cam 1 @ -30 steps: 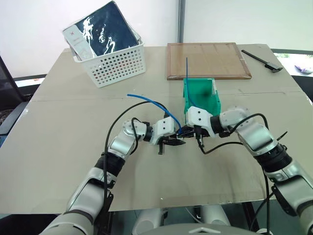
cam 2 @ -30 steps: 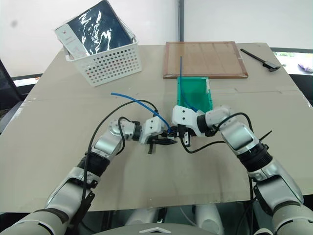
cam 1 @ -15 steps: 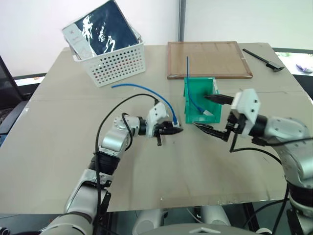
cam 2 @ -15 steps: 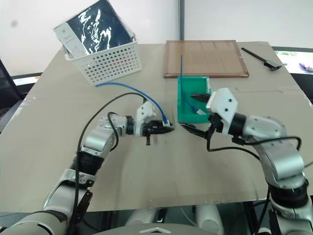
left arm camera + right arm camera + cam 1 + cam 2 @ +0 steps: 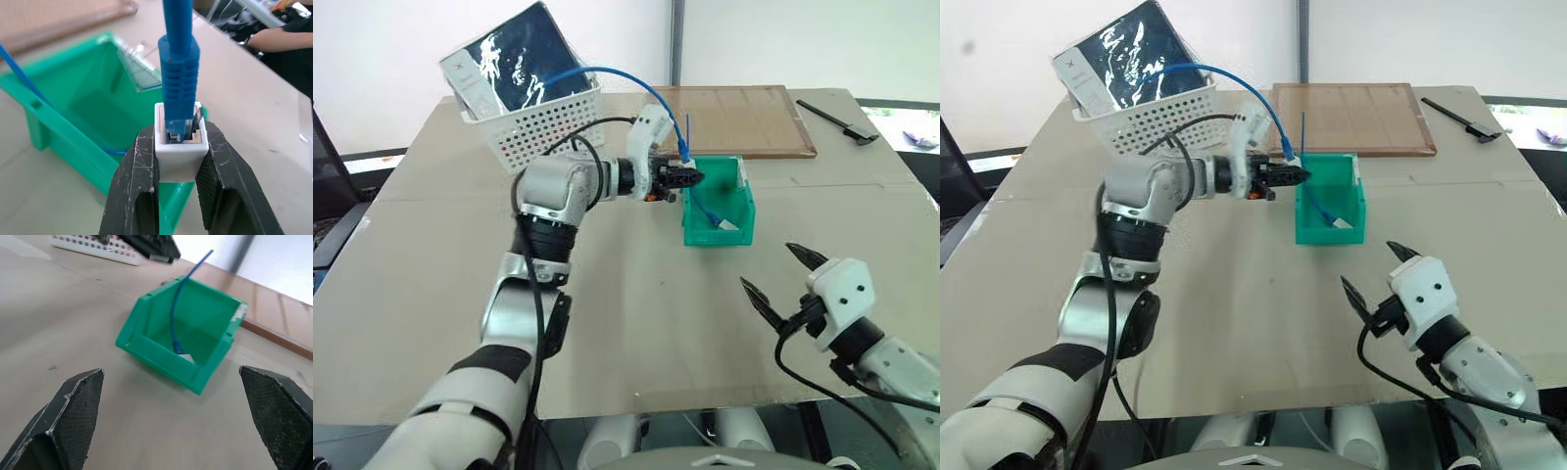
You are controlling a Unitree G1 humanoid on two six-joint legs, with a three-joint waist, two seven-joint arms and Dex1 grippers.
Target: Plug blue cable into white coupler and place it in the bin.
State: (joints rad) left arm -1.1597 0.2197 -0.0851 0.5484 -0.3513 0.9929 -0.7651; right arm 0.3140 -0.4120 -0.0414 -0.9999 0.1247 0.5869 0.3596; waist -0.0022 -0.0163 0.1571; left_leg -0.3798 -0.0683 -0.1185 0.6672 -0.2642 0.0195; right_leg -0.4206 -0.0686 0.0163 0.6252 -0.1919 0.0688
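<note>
Two fingers of my left gripper (image 5: pixel 178 161) pinch the white coupler (image 5: pixel 179 147), blue cable (image 5: pixel 178 63) plugged in, above the bin (image 5: pixel 717 230); right gripper (image 5: pixel 781 276) spread wide.

Count on the surface (image 5: pixel 607 323):
- Blue cables: two. One blue cable (image 5: pixel 607 74) arches up on the left; a second blue cord (image 5: pixel 688 147) stands in the bin.
- White couplers (image 5: pixel 178 156): two.
- Green bin (image 5: pixel 717 233): one.
- White perforated basket (image 5: pixel 543 127): one, far left.
- Wooden board (image 5: pixel 732 119): one, far.
- Black tool (image 5: pixel 837 121): one, far right.
- Hands: two, left hand (image 5: pixel 690 178), right hand (image 5: pixel 778 279).
</note>
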